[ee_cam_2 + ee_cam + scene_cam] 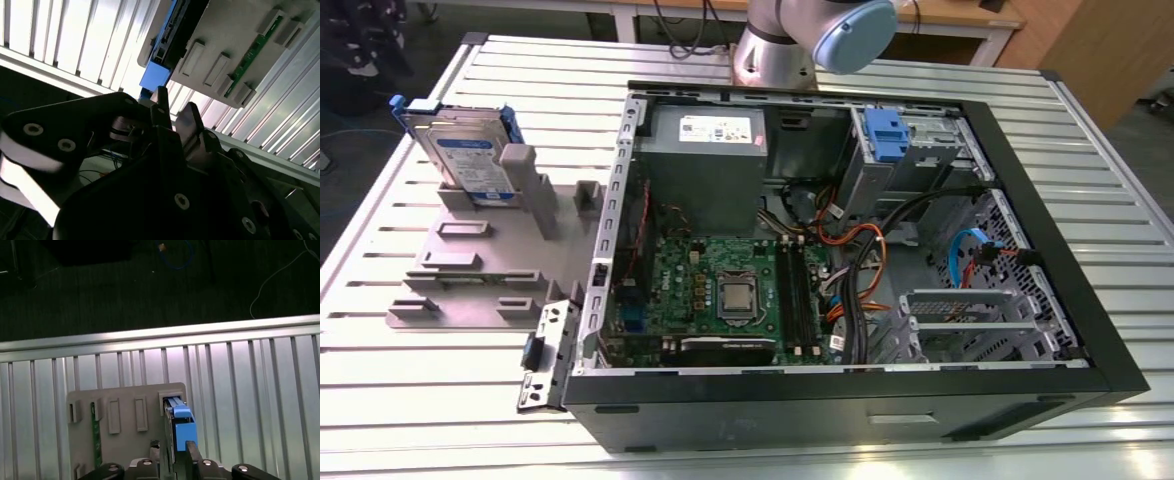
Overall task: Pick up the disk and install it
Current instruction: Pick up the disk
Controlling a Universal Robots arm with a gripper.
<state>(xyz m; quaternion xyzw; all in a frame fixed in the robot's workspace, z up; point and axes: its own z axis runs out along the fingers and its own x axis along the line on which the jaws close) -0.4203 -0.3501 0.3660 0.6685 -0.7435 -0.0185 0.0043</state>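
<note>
My gripper (173, 446) hangs over a grey holder block (125, 440), fingers (192, 450) spread apart and gripping nothing. In the first wrist view, the top edge of the disk (181, 422) appears in the gap between them. The disk stands upright on its edge in a slot at one end of the holder, with its blue carrier framing the silver body. In the exterior view the disk (460, 150) leans at the far end of the holder (480, 270), its white-and-blue label facing out. A thin green circuit strip (93, 435) lies in another slot of the holder. The holder rests on a ribbed metal table (1067, 130). On the exterior view's right of the holder, just beside it, an open computer case (854, 250) lies on its side. In the second wrist view my gripper (176, 105) points towards the blue end of the disk (156, 77) in the holder (235, 30).
</note>
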